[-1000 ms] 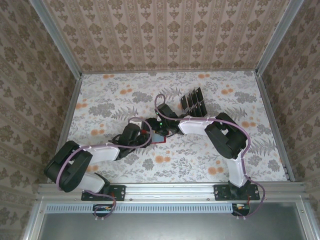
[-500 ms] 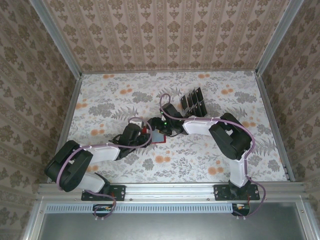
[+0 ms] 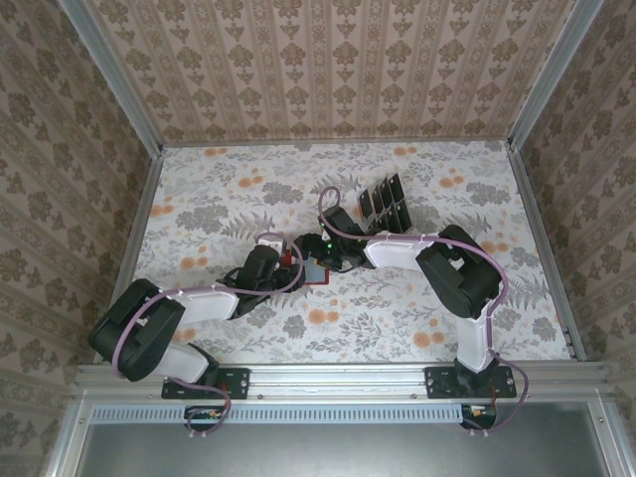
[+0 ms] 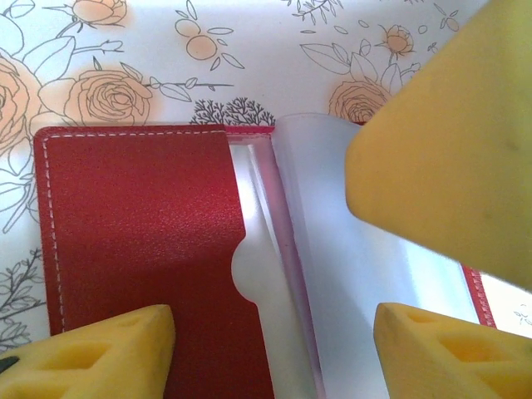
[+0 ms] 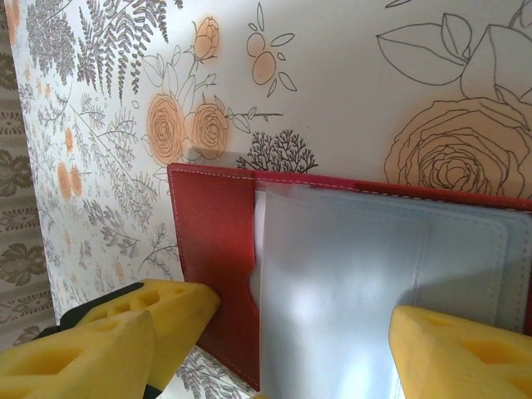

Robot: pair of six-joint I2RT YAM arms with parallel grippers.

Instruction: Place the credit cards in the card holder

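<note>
Lying open on the floral counter (image 3: 199,209), the small red folding card holder (image 3: 316,272) sits mid-frame under both tools. The left tool (image 4: 274,357) and right tool (image 5: 299,332) hover over it, fingers apart, gripping nothing. Crowded like this, the yellow foam fingers could collide or shove the holder askew. The thin dark grey-black credit cards (image 3: 384,203) stand in a row to its upper right. Glare hides whether any pocket is filled.

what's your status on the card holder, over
Open: left gripper, right gripper, both over the card holder. It lies open, flat. Behind it the credit cards stand, none held. Grippers crowd each other there.
</note>
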